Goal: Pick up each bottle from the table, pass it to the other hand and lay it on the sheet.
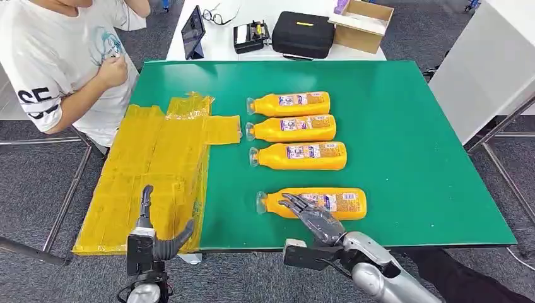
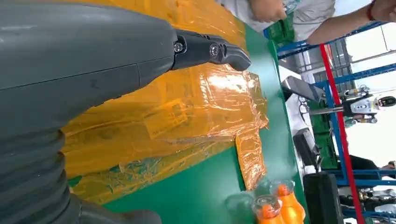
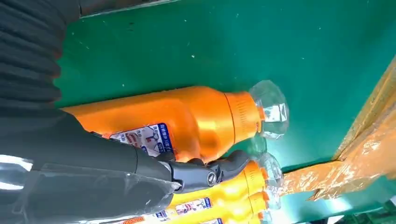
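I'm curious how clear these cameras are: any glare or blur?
Head view: sharp and evenly lit. Left wrist view: glare on the sheet, windows washed out, bottles blurry. Right wrist view: the nearest bottle is soft, its cap glinting.

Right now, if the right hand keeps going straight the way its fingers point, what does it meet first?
Most likely the nearest orange plastic bottle lying on the green table. The right hand hovers open at its label, fingers spread toward it. Whether they already touch is unclear; depth is hard to judge.
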`<state>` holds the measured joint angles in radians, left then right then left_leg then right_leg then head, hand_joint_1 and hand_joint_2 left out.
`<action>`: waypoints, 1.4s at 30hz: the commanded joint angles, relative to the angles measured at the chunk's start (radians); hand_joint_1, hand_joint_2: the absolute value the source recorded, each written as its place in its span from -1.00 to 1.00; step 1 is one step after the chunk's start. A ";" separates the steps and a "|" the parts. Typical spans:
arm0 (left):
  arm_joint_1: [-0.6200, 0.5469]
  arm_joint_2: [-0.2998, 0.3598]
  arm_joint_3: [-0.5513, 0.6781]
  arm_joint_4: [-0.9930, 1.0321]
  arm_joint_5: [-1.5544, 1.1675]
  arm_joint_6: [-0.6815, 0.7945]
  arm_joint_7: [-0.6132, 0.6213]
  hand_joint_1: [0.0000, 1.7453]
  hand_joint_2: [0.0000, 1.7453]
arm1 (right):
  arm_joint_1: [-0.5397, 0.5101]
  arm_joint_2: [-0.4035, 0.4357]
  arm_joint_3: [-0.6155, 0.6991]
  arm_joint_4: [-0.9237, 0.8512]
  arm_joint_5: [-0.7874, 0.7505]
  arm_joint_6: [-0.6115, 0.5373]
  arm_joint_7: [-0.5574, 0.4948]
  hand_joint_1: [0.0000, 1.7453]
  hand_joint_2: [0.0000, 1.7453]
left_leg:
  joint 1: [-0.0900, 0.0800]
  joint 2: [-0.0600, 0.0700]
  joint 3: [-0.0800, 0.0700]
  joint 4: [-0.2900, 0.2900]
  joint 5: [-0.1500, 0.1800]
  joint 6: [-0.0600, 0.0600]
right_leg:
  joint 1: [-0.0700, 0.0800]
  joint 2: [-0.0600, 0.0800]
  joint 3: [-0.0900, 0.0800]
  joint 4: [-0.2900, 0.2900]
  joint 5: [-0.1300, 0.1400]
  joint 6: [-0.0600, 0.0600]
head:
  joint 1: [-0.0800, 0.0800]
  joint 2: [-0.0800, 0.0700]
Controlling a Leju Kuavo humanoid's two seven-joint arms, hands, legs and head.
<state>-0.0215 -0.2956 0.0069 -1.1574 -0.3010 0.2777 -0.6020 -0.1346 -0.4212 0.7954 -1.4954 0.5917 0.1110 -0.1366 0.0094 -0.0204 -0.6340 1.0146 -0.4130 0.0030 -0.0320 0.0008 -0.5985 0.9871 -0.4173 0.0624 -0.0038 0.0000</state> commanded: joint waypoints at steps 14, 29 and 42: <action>-0.043 -0.020 -0.054 0.127 -0.013 -0.103 -0.009 -1.00 1.00 | -0.098 0.284 -0.036 0.073 0.726 -0.484 0.026 -1.00 1.00 | 0.001 0.010 0.004 -0.001 -0.002 -0.001 | 0.002 0.008 0.002 -0.001 0.002 -0.005 | 0.000 0.000; -0.032 -0.009 -0.065 0.105 0.001 -0.090 -0.016 -1.00 1.00 | -0.059 0.300 -0.105 0.078 0.761 -0.610 0.015 -1.00 1.00 | 0.001 0.002 0.003 -0.001 0.000 0.000 | 0.000 0.000 0.003 -0.001 0.000 -0.002 | 0.000 0.000; 0.027 -0.008 0.011 0.045 0.002 -0.063 -0.017 -1.00 1.00 | 0.183 0.116 -0.305 -0.229 0.339 -0.232 -0.006 -1.00 1.00 | 0.001 -0.001 0.006 0.000 -0.003 0.001 | 0.002 -0.004 0.008 -0.002 -0.004 -0.004 | 0.000 0.000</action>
<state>-0.0148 -0.3124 -0.0370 -1.1028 -0.2964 0.2072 -0.6149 -0.0989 -0.1549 0.6256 -1.5287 0.9879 -0.2131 -0.1690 0.0097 -0.0201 -0.6338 1.0145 -0.4130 0.0036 -0.0325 0.0007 -0.5983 0.9871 -0.4175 0.0624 -0.0042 0.0000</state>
